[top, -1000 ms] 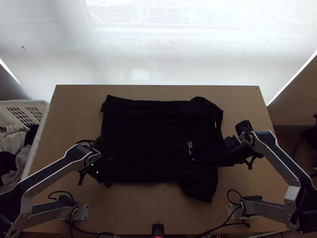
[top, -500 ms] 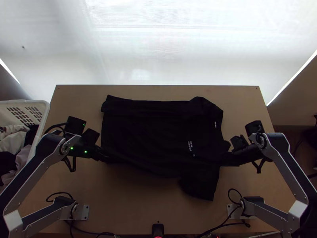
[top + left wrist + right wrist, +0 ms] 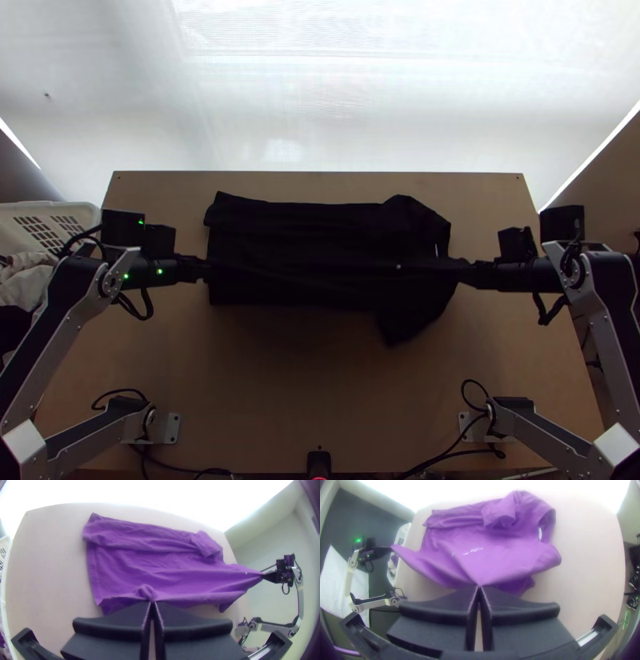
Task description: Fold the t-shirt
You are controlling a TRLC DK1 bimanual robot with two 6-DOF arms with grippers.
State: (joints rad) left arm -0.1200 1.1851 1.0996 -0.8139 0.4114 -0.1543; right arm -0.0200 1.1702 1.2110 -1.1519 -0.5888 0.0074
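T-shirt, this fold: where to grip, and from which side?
Likely near both ends of the raised near side of the t-shirt, one gripper coming from each end. The far side lies folded over; this long side is the loose one. The left gripper and right gripper pinch it there, cloth stretched between.

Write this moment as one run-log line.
Black cloth t-shirt: near side raised, far side on light wooden table | black left claw: shut on t-shirt | black right claw: shut on t-shirt

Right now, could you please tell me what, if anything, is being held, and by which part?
The t-shirt is held by its raised near side: the left gripper pinches it toward the hem, the right gripper toward the collar.
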